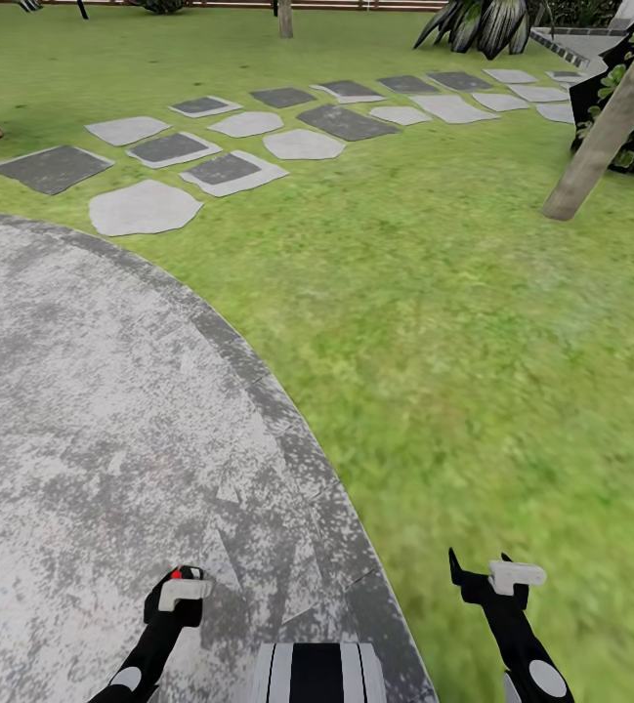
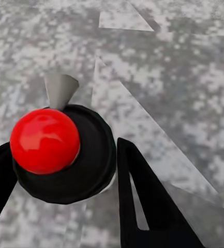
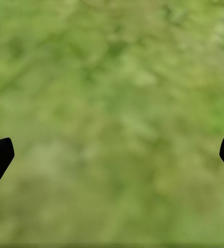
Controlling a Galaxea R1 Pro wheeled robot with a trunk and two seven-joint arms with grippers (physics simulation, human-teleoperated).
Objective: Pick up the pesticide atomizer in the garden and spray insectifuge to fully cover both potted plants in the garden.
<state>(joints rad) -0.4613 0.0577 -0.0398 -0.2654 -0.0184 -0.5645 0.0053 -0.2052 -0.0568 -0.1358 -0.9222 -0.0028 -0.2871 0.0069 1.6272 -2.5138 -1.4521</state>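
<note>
Below, the left tool [image 2: 65, 170] grips the atomizer [image 2: 65, 155], red-capped and dark-bodied, over the patio [image 1: 92, 410] near its curved edge; the right tool [image 3: 112, 155] hangs over the lawn [image 1: 473, 342], fingers spread wide, empty; stepping stones [image 1: 258, 127] cross the grass beyond.
</note>
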